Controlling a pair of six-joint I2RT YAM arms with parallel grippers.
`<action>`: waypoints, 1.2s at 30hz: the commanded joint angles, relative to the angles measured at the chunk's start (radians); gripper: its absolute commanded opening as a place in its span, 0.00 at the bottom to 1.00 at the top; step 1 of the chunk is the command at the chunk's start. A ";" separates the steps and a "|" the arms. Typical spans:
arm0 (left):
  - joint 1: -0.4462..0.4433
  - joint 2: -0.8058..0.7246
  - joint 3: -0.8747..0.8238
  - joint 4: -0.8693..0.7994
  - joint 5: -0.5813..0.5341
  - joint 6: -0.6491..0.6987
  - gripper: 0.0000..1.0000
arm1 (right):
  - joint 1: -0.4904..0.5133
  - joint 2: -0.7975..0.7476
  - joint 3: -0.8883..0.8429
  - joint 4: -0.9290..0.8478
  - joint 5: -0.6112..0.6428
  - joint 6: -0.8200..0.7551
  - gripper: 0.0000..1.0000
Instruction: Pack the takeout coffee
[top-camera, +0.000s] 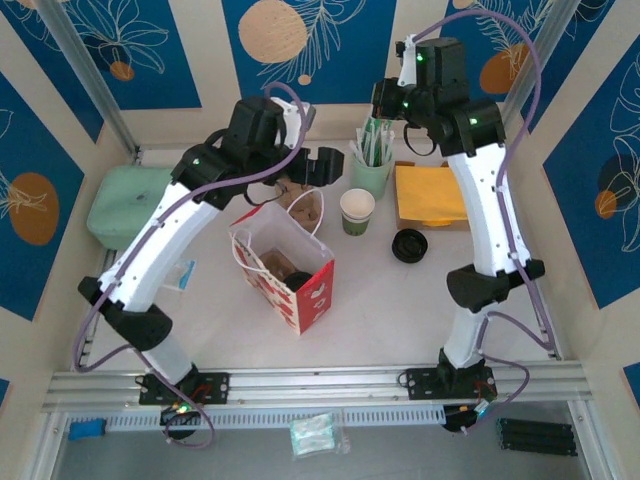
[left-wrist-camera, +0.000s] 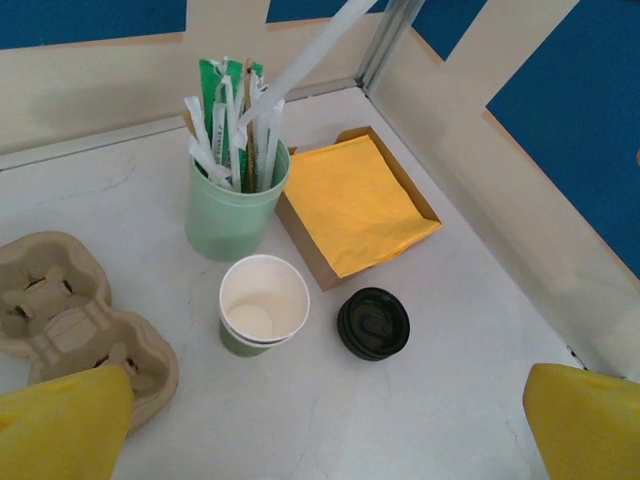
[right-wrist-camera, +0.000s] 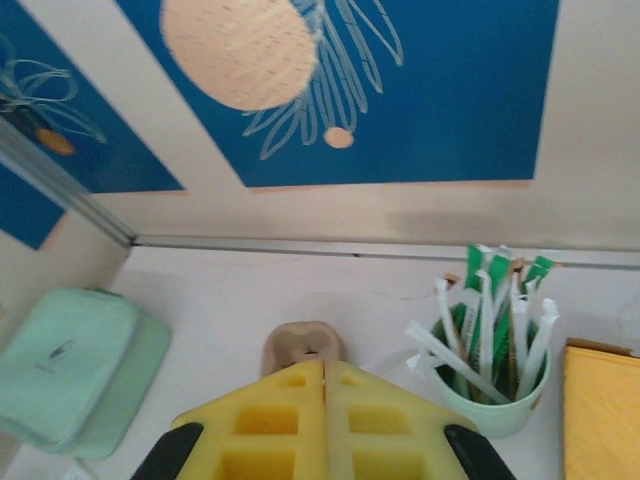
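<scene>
The left claw (top-camera: 322, 168) is opened wide and holds nothing. In its wrist view the two yellow fingers (left-wrist-camera: 62, 428) stand at the lower corners with bare desk between them. It hangs above the back part of the desk, over the carrier. The right claw (right-wrist-camera: 323, 380) is closed completely, its yellow pads pressed together along one seam with a thin white wrapped stick between them. It hangs high near the back wall, above the tumbler.

The white desk (top-camera: 400, 310) carries everything. A red and white paper bag (top-camera: 290, 270) stands open in the middle, with something dark inside that I cannot identify. At the far left lies a mint-green pouch (top-camera: 125, 200). At the back right a brown tray (left-wrist-camera: 305, 248) holds yellow napkins (left-wrist-camera: 355, 200). The brown carrier (left-wrist-camera: 70, 320) lies behind the bag. The mint tumbler (left-wrist-camera: 232, 210) with wrapped sticks (left-wrist-camera: 228, 140) stands just beside the tray. The paper cup (left-wrist-camera: 263, 300) stands upright and uncovered in front of the tumbler, between the carrier and the lid. The black lid (left-wrist-camera: 373, 322) lies flat on the desk just beside the cup, on its right, not touching it.
</scene>
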 joint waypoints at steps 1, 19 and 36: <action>0.013 -0.087 -0.074 0.043 -0.028 0.005 0.99 | 0.042 -0.077 -0.014 0.021 -0.035 0.007 0.00; 0.036 -0.534 -0.476 0.077 -0.176 -0.064 0.99 | 0.438 -0.308 -0.048 -0.007 -0.027 -0.006 0.00; 0.036 -0.619 -0.504 -0.009 -0.121 -0.079 0.99 | 0.658 -0.348 -0.274 -0.171 0.027 0.060 0.00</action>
